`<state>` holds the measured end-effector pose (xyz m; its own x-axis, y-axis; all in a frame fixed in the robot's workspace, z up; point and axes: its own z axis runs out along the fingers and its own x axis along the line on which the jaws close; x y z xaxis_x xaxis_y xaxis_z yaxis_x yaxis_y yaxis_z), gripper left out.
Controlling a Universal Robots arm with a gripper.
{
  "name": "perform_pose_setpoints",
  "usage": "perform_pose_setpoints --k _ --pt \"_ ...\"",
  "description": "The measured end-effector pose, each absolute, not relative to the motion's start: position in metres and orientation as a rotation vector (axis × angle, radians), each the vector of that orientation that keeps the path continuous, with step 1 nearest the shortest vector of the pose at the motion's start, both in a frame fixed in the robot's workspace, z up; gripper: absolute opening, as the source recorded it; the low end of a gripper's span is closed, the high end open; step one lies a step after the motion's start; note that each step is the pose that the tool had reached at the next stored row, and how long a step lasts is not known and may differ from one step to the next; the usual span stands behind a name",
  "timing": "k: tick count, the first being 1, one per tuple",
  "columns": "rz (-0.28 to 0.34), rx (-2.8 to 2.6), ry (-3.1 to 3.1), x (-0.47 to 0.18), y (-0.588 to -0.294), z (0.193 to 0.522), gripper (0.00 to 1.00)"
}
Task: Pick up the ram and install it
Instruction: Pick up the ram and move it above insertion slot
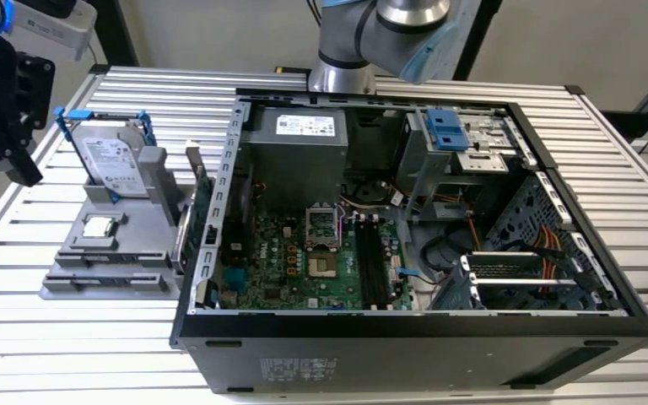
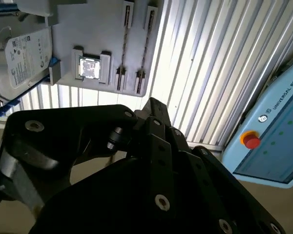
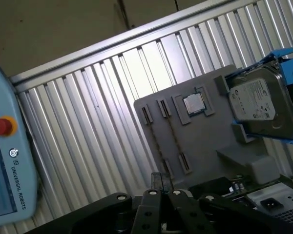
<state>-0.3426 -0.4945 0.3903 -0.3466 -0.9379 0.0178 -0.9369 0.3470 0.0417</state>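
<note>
My black gripper [image 1: 20, 169] hangs high over the table's edge at the exterior view's left, away from the grey parts holder [image 1: 77, 283]. In both wrist views its fingers meet at a point [image 2: 154, 105] [image 3: 161, 183], shut with nothing seen between them. A thin greenish board stands on edge between the holder and the computer case. The holder's two long grooves [image 3: 173, 136] [image 2: 124, 44] each hold a thin stick that looks like ram. The motherboard's long black memory slots [image 1: 369, 261] lie inside the open case.
A hard drive in a blue frame [image 1: 110, 160] [image 3: 256, 100] and a small square processor [image 1: 99, 226] [image 2: 89, 67] sit on the holder. A teach pendant with a red button [image 2: 251, 140] [image 3: 0, 126] lies off the slatted table's edge. The arm's base [image 1: 341, 59] stands behind the case.
</note>
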Motion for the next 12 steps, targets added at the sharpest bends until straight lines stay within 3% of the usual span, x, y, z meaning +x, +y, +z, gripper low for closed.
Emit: perform_pose_setpoints --k 12 --pt "-0.031 1.955 -2.41 -0.3426 -0.4942 0.3903 0.0"
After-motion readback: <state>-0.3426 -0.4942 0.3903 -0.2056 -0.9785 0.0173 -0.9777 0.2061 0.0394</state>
